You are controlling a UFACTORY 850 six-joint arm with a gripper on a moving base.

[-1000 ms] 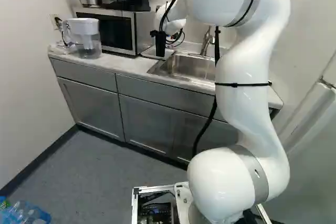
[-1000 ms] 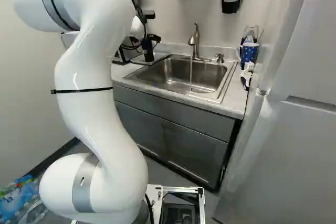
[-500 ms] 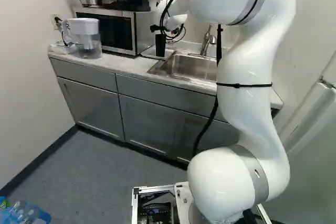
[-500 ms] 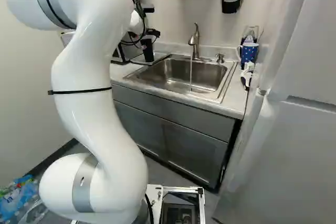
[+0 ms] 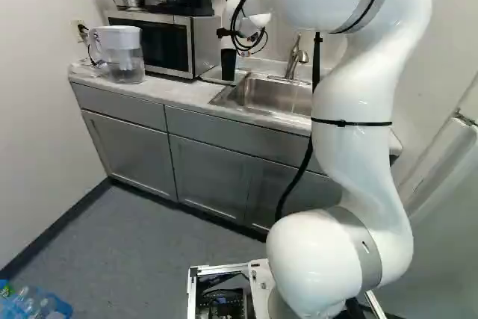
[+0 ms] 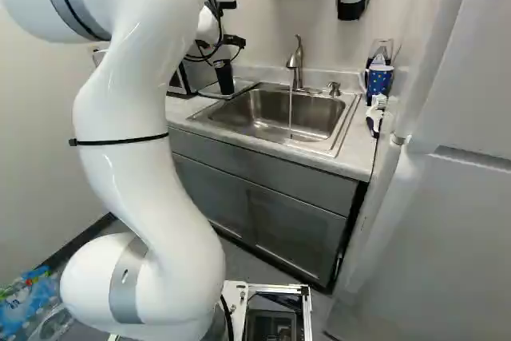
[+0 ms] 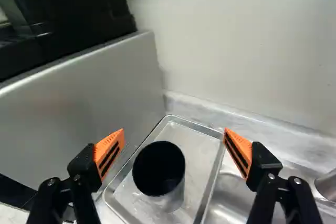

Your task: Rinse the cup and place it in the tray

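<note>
In the left base view my gripper [image 5: 228,33] hangs just above a dark cup [image 5: 228,66], which stands upright on the metal tray [image 5: 212,77] beside the microwave. The right base view has the same cup [image 6: 224,80] on the tray [image 6: 210,92], left of the sink. Seen from the wrist, the gripper [image 7: 174,132] has its orange-padded fingers wide apart with nothing gripped. Below them the cup [image 7: 168,198] shows its black inside, its open mouth facing up, within the tray's rim [image 7: 211,183]. Water [image 6: 291,113] runs from the faucet [image 6: 296,63].
The sink [image 6: 262,117] lies right beside the tray. The microwave [image 5: 163,44] stands on the tray's other side, and a water pitcher [image 5: 124,54] is further left. A blue spotted mug [image 6: 379,81] and a soap dispenser pump [image 6: 334,88] are beyond the sink. A wall rises behind.
The gripper has risen off the cup, uncovering more of it, and the arm has drawn upward. The cup has stayed put on the tray. The base has not moved.
</note>
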